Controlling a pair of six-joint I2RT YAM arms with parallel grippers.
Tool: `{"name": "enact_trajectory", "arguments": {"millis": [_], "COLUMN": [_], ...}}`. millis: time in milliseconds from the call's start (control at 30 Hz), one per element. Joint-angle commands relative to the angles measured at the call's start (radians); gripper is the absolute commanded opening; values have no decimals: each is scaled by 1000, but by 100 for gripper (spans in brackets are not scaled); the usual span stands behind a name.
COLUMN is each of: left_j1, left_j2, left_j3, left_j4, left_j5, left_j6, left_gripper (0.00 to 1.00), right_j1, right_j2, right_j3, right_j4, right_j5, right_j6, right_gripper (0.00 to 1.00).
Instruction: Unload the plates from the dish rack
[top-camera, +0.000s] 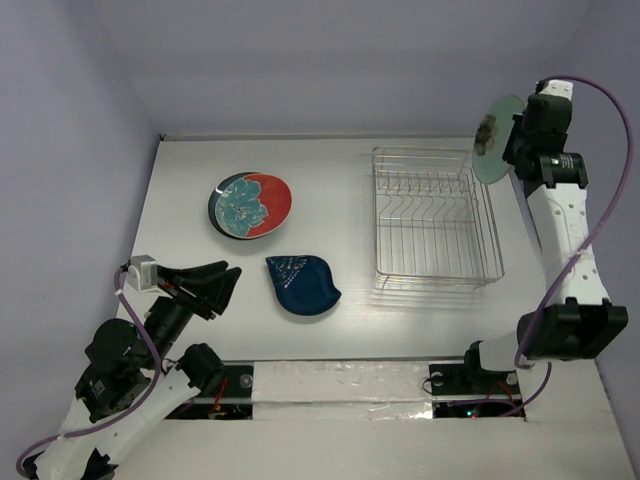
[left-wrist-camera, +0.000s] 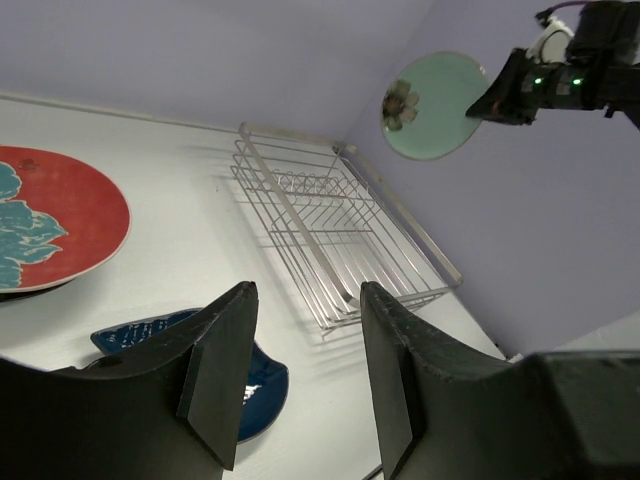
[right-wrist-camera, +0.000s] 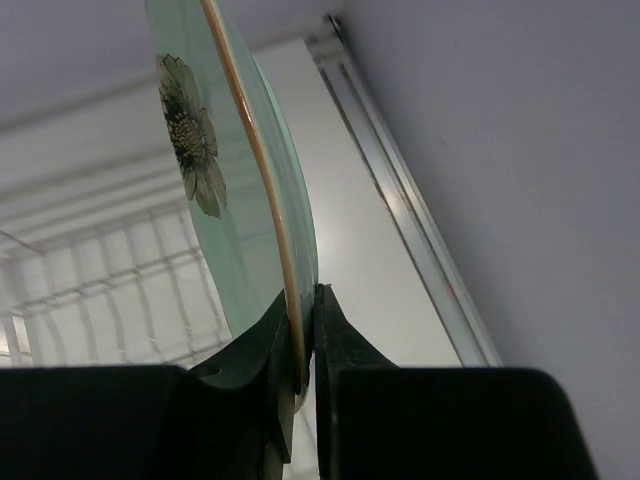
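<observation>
Found the pale green plate (top-camera: 497, 138) up in the air, standing on edge just beyond the far right corner of the dish rack (top-camera: 437, 150) and clear of its wires. Saw its flower mark on the face turned towards the left side of the table (top-camera: 180, 180), and a thin gold line running round its edge. Noted the right gripper (right-wrist-camera: 303, 340) pinching it by the rim, drawn in to no more than the plate's thickness, with one dark finger against the face and the other against the back. Placed the rack flat on the right half of the table, towards the far side, with its silver tines upright. Counted further plates out on the tabletop, well apart from the rack. Made out a stack left of centre: a red plate (top-camera: 272, 200), a teal flower printed on its left part, and a dark rim (top-camera: 213, 205) showing from underneath at the left. Could not tell how many pieces lay under the red one. Found the dark blue leaf-shaped plate (top-camera: 303, 286) lying alone, nearer the arms than the stack and between the stack and the rack. Noted the left gripper (left-wrist-camera: 305, 295) low over the table just left of that leaf plate, spread wide with nothing between its fingers, and aimed across the table towards the rack. Could not tell whether its fingertips touched the surface.
</observation>
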Motion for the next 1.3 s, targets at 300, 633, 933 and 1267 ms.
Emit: {"name": "enact_trajectory", "arguments": {"millis": [300, 633, 933, 1267], "left_j1": [7, 7, 17, 46], "left_j2": [44, 83, 98, 109], "left_j3": [-7, -2, 1, -1], "left_j4": [46, 26, 21, 28], "left_j5": [4, 4, 4, 4], "left_j6": [7, -9, -12, -7], "left_gripper": [46, 46, 46, 47], "right_j1": [317, 594, 693, 733], "right_j2": [-5, 449, 686, 744], "right_j3": [-67, -29, 89, 66], "right_j4": [508, 1110, 1113, 986], "right_j5": [-502, -671, -665, -619], "right_j6": [564, 952, 1029, 1017], "right_gripper": [0, 0, 0, 11]}}
